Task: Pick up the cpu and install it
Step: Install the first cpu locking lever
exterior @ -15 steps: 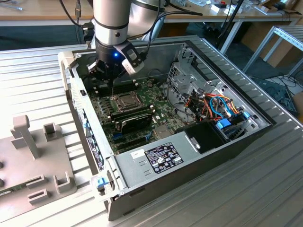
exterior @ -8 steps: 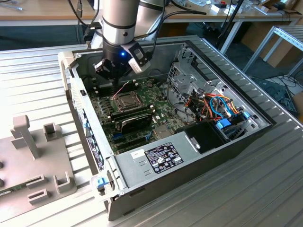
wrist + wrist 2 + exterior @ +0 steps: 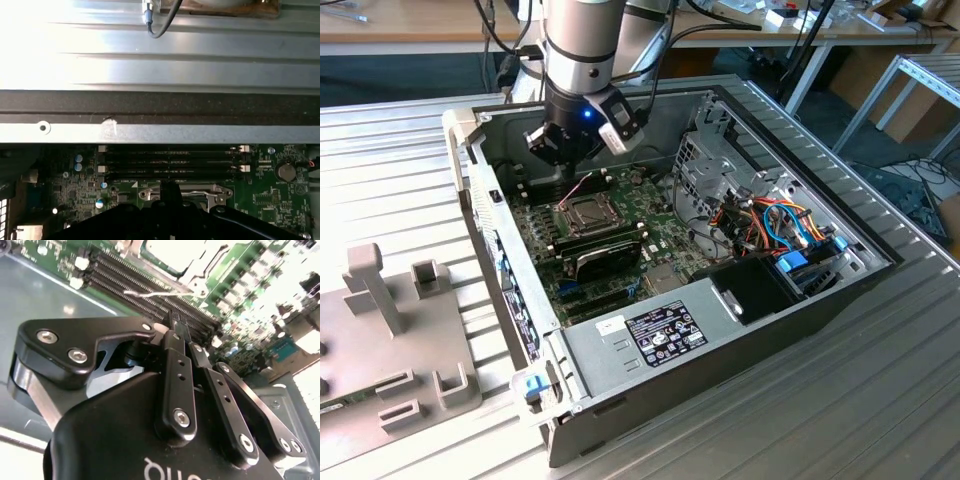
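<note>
My gripper (image 3: 563, 180) hangs low inside the open computer case, over the memory slots (image 3: 150, 295) just beside the processor socket (image 3: 585, 211). Its two black fingers (image 3: 176, 370) lie close together, shut, and I see nothing between them. A pale flat square, which looks like the cpu (image 3: 167, 250), lies inside the hinged metal socket frame (image 3: 200, 190). In the first wrist view the gripper (image 3: 169, 192) points at that frame's edge, with the memory slots (image 3: 170, 160) beyond it. I cannot tell whether the fingertips touch the board.
The green motherboard (image 3: 620, 285) fills the case floor, with a black shroud (image 3: 605, 262) near the socket. A drive cage (image 3: 720, 170), coloured cables (image 3: 780, 225) and the power supply (image 3: 660, 330) crowd the exterior view's right. The case wall (image 3: 160, 132) runs close by. Grey fixtures (image 3: 390, 300) stand outside on the exterior view's left.
</note>
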`<state>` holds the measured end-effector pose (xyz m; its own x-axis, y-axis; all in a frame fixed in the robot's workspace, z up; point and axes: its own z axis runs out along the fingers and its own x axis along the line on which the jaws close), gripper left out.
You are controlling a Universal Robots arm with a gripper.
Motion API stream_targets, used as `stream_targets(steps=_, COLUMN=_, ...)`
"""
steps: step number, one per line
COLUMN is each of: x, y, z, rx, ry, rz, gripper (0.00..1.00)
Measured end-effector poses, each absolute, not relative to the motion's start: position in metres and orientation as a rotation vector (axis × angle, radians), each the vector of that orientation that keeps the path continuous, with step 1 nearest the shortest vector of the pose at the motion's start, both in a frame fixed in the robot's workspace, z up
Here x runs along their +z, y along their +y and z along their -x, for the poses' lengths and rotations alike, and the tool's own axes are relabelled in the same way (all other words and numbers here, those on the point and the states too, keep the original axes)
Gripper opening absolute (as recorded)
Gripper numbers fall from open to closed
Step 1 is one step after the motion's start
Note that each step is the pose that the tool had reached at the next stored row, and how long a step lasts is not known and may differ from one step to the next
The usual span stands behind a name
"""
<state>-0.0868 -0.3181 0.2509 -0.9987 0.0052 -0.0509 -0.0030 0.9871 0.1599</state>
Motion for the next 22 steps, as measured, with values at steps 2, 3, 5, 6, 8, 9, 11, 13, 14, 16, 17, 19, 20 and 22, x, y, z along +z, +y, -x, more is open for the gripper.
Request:
stream_targets(steps=2, x=0.2509, y=-0.3181, z=0.0869, rx=0.242, ry=3.082, rz=-0.002, gripper=0.11)
stream_targets(steps=3, x=0.2509, y=-0.3182, z=0.0868, rx=0.218, ry=3.087, rz=-0.002, gripper=0.11)
stream_targets(steps=5, x=0.2509, y=-0.3182, z=0.0868, rx=0.159, ry=3.102, rz=-0.002, gripper=0.11)
stream_targets(steps=6, x=0.2509, y=-0.3182, z=0.0868, rx=0.130, ry=3.111, rz=-0.002, gripper=0.11)
stream_targets(steps=8, x=0.2509, y=-0.3182, z=0.0867, rx=0.098, ry=3.119, rz=-0.001, gripper=0.11)
stream_targets(steps=9, x=0.2509, y=-0.3183, z=0.0865, rx=0.098, ry=3.119, rz=0.000, gripper=0.11)
stream_targets(steps=11, x=0.2509, y=-0.3182, z=0.0859, rx=0.114, ry=3.119, rz=0.001, gripper=0.11)
stream_targets(steps=13, x=0.2509, y=-0.3181, z=0.0846, rx=0.124, ry=3.118, rz=0.004, gripper=0.11)
stream_targets(steps=14, x=0.2509, y=-0.3182, z=0.0819, rx=0.133, ry=3.119, rz=0.013, gripper=0.11)
stream_targets(steps=16, x=0.2509, y=-0.3183, z=0.0805, rx=0.149, ry=3.119, rz=0.019, gripper=0.11)
stream_targets(steps=17, x=0.2509, y=-0.3183, z=0.0803, rx=0.158, ry=3.118, rz=0.020, gripper=0.11)
stream_targets(steps=19, x=0.2509, y=-0.3186, z=0.0799, rx=0.193, ry=3.116, rz=0.023, gripper=0.11)
stream_targets(steps=20, x=0.2509, y=-0.3187, z=0.0795, rx=0.207, ry=3.115, rz=0.024, gripper=0.11)
stream_targets(steps=22, x=0.2508, y=-0.3187, z=0.0792, rx=0.211, ry=3.118, rz=0.025, gripper=0.11)
